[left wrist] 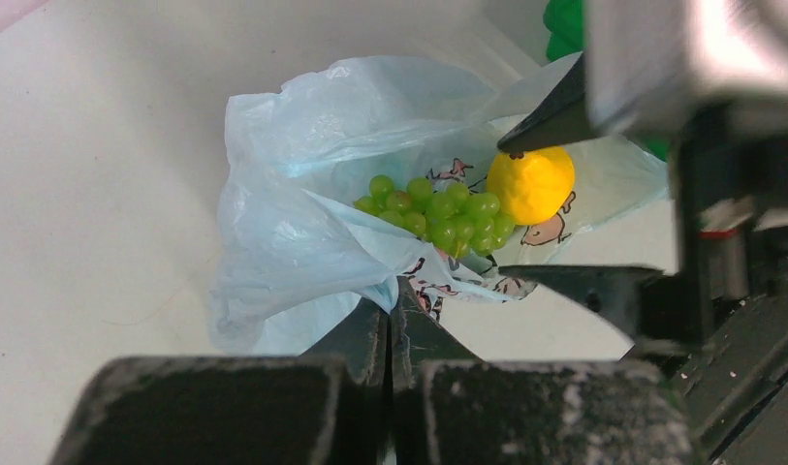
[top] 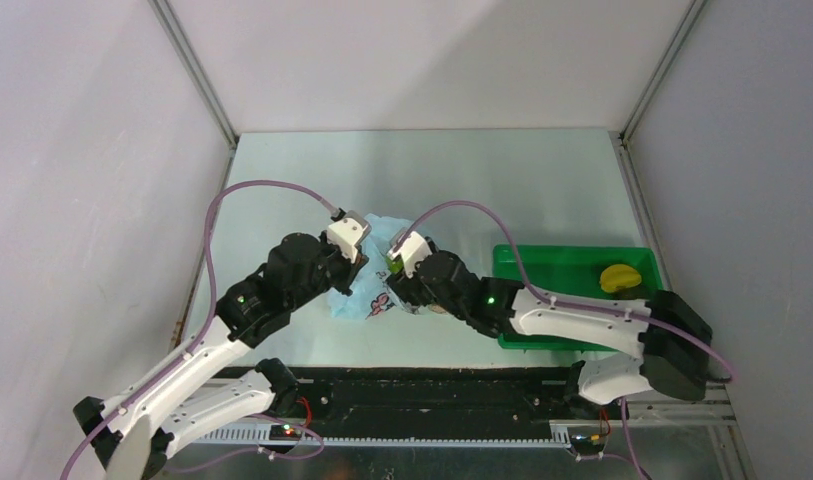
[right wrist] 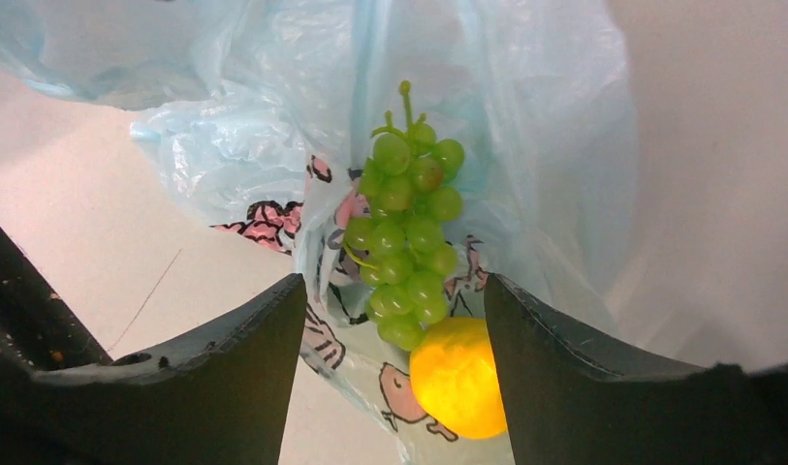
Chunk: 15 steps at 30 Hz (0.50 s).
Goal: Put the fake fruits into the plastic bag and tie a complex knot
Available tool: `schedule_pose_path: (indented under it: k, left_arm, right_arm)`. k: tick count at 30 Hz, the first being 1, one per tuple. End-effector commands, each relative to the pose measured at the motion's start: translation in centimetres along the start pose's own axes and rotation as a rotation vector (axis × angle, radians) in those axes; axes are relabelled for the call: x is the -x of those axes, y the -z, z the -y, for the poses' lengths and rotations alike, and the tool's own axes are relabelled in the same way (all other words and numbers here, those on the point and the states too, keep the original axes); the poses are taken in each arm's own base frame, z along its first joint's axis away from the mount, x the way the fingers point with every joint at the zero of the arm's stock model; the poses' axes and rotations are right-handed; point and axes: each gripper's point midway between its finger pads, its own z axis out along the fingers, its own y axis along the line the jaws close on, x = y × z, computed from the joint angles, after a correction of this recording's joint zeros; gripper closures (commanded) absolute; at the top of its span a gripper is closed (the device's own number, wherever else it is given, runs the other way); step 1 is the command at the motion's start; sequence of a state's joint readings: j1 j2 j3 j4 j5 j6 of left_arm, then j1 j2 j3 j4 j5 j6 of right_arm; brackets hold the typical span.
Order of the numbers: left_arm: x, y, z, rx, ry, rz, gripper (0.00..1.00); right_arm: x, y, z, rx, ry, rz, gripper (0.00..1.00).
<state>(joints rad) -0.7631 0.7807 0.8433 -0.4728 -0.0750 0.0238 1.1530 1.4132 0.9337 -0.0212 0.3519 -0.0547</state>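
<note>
The light-blue plastic bag (left wrist: 302, 223) lies on the table between both arms, with its pink-and-dark print showing; it also shows in the top view (top: 360, 305). The green grapes (left wrist: 438, 215) and a yellow fruit (left wrist: 531, 184) lie in its open mouth. My left gripper (left wrist: 394, 298) is shut on the bag's near edge. My right gripper (right wrist: 394, 305) is open over the bag mouth. The grapes (right wrist: 407, 242) and the yellow fruit (right wrist: 456, 378) lie in the bag below its fingers. In the top view the left gripper (top: 350, 268) and right gripper (top: 402, 285) meet over the bag.
A rigid green tray (top: 552, 262) stands to the right of the bag and holds another yellow fruit (top: 619, 277). The right forearm lies across the tray's near edge. White walls enclose the table on the left, right and back.
</note>
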Motion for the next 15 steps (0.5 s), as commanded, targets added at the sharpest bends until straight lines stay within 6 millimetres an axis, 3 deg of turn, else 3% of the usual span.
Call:
schedule_pose_path:
  k: [1,4,8,10,15]
  left_arm:
    - [1.0,0.2,-0.4,0.017,0.012,0.050,1.00]
    - [1.1,0.3,-0.3,0.014,0.014,0.056,1.00]
    - [1.2,0.3,0.0,0.000,0.017,0.060,1.00]
    - [1.2,0.2,0.0,0.001,0.019,0.058,1.00]
    - [0.9,-0.1,-0.2,0.011,0.018,0.049,1.00]
  right_arm:
    - [2.9,2.9,2.4,-0.084,-0.079,0.077,0.27]
    - [3.9,4.8,5.2,-0.191,-0.138,0.118,0.24]
    - [3.1,6.9,11.7,-0.398,-0.306,0.116,0.23]
    - [1.8,8.3,15.0,-0.528,-0.408,0.102,0.23]
    - [-4.2,11.9,21.6,-0.839,-0.594,-0.007,0.22]
